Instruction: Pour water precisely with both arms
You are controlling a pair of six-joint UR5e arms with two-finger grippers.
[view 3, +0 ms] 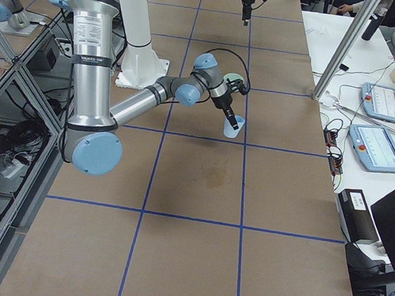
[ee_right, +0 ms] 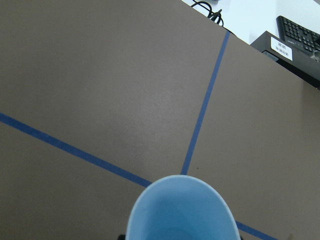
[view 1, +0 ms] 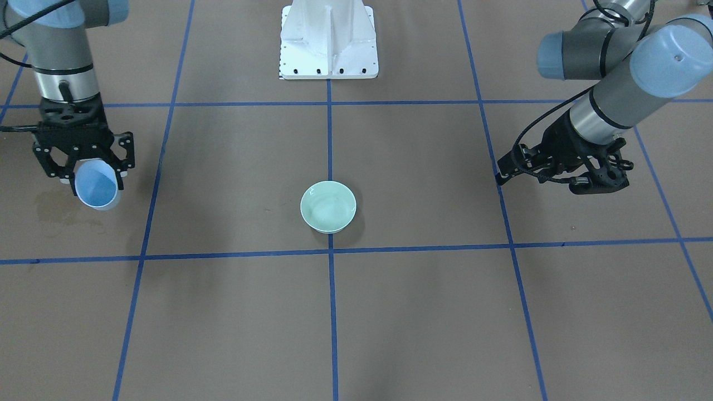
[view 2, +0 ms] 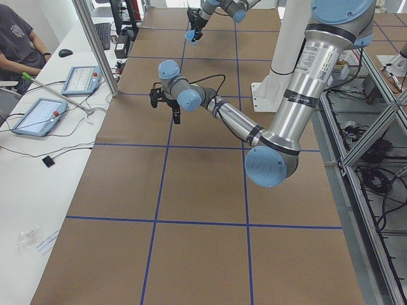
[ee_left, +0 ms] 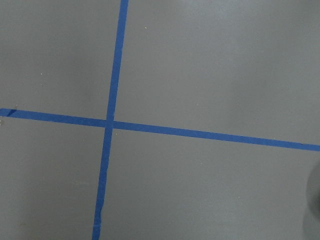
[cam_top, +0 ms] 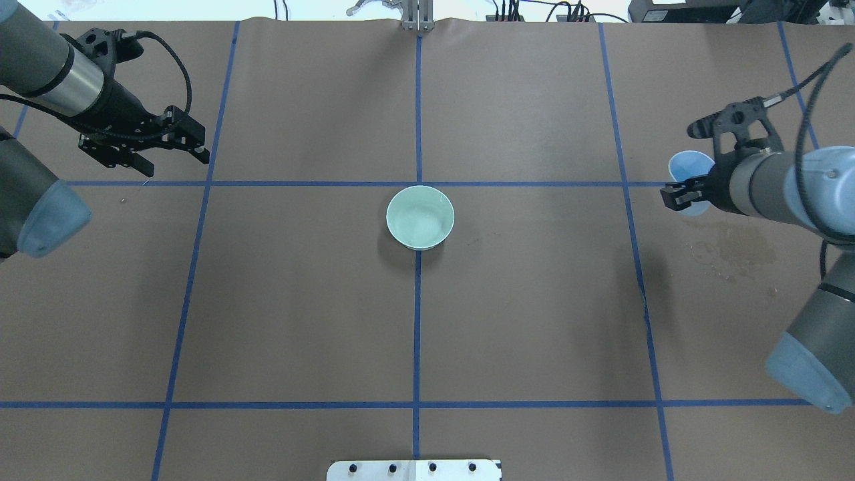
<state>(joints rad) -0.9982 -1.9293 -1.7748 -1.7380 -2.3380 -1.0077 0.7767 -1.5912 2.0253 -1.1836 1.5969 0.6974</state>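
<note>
A pale green bowl [view 1: 328, 206] [cam_top: 420, 218] stands at the table's centre on a blue tape line. The water [view 1: 325, 211] shows only as faint pale glints in its bottom. My right gripper [view 1: 98, 177] [cam_top: 688, 184] [view 3: 229, 116] is shut on a light blue cup [view 1: 97, 187] [cam_top: 691, 168] [view 3: 232, 127] [ee_right: 182, 211], held slightly tilted above the table, far to the bowl's side. I cannot tell whether the cup holds water. My left gripper [view 1: 548, 181] [cam_top: 175, 164] [view 2: 165, 108] hangs open and empty on the opposite side, apart from the bowl.
A damp stain [cam_top: 732, 250] [view 1: 60, 210] [view 3: 216, 174] marks the brown paper near the right arm. The white pedestal [view 1: 328, 40] stands at the robot's edge. A side bench with tablets [view 2: 39, 115] [view 3: 379, 146] and a seated person [view 2: 18, 39] runs along the far edge.
</note>
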